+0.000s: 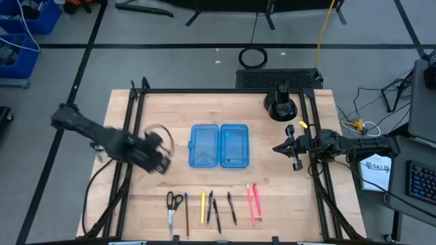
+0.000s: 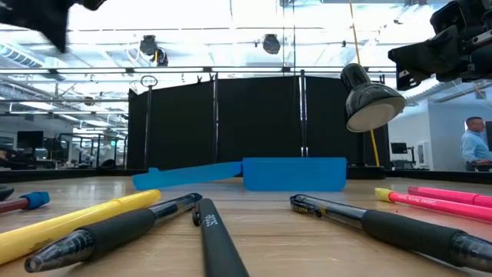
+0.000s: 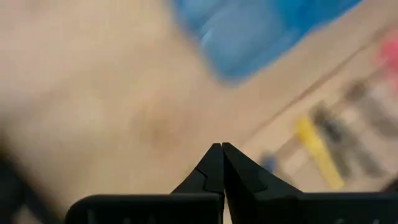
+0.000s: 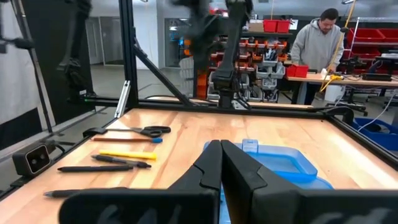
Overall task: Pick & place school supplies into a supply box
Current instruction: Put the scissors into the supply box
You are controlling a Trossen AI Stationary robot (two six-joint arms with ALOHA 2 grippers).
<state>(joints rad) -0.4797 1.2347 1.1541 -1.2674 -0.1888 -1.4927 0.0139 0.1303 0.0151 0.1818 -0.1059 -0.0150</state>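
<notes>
Since nothing is packed yet, the high view shows the supply box open at mid-table, supplies rowed along the near edge. Low view: pens lie crowded. Wrist views: left gripper and right gripper pressed together (a closed descent could scatter neighbours).

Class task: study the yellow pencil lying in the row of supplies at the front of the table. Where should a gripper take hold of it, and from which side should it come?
Probably at mid-length, from straight above. The yellow pencil lies flat on the table, pointing front to back, so the fingers should close across its thin width. A brown pencil and black pens lie on either side, leaving narrow gaps for the fingers.
</notes>
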